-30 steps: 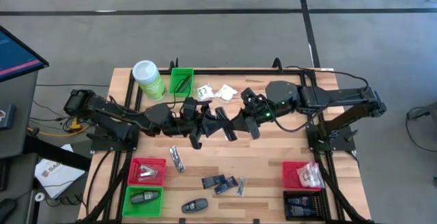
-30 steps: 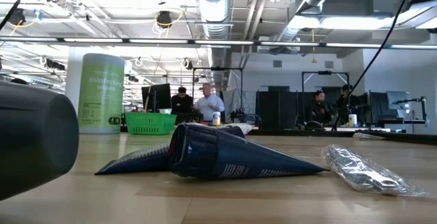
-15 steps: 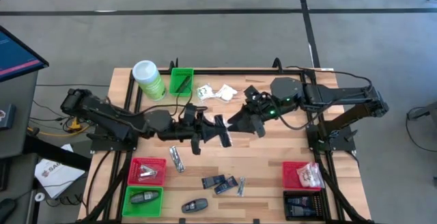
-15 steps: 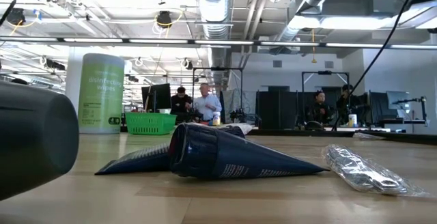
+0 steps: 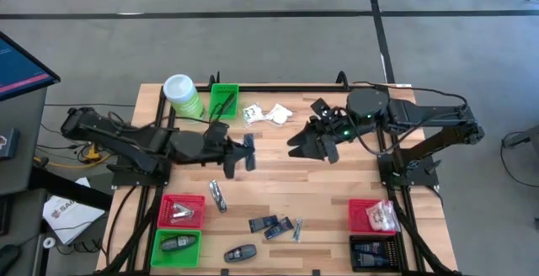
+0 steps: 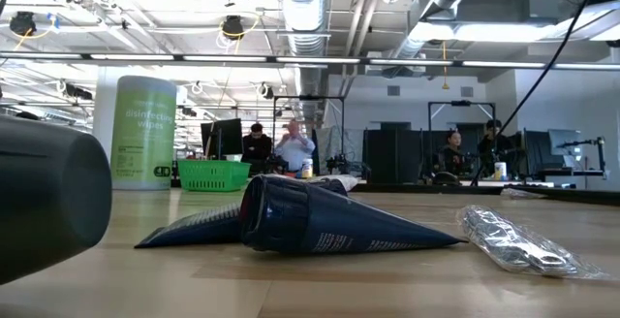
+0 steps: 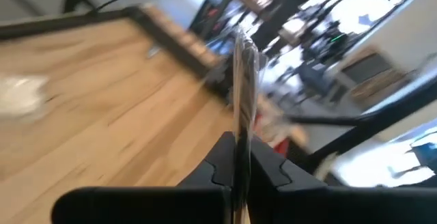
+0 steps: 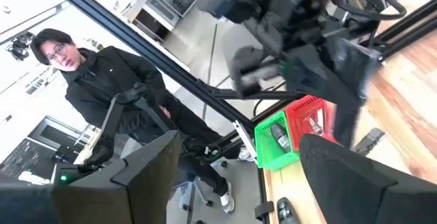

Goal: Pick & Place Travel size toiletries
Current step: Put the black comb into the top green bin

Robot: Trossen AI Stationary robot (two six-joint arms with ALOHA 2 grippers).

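My left gripper (image 7: 235,157) is clamped on a slim silvery packet (image 7: 240,80). I carry it to the left. Right gripper (image 5: 313,145), fingers apart, waits mid-table.

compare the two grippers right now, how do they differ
The left gripper is shut on a thin silvery packet, held edge-on between its fingers; the right gripper is open and holds nothing. Both hover over the middle of the table.
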